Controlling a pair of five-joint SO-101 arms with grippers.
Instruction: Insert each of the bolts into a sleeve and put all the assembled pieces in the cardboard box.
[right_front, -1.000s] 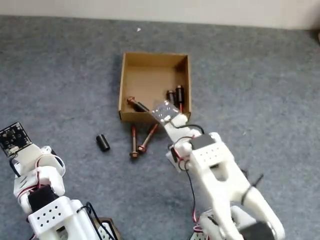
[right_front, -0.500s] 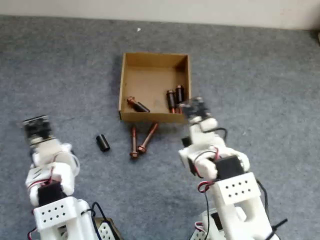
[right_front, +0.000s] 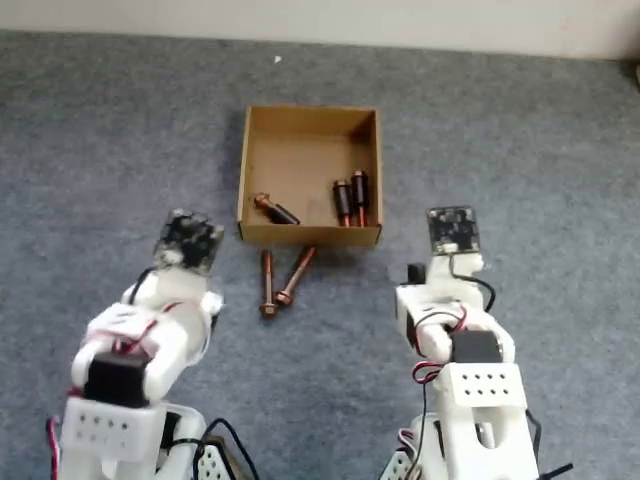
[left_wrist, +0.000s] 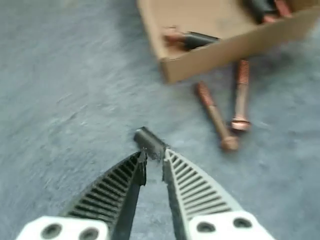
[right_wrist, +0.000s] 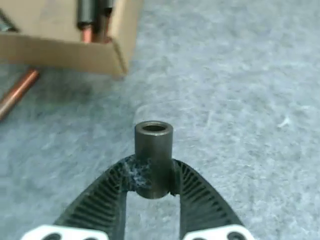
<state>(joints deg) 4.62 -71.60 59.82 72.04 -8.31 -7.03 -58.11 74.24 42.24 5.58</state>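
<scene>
- We see the right gripper clenched on a sleeve, apart from the cardboard box corner.
- We see the left gripper narrowly parted, tips well above a loose sleeve.
- Two bolts lie just beside the box's near edge.

Your cardboard box, three sleeved bolts inside, two bare bolts just outside, left sleeve and right sleeve off either side.

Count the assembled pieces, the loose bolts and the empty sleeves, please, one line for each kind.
Assembled pieces in the cardboard box: 3
Loose bolts: 2
Empty sleeves: 2
Total: 7
</scene>
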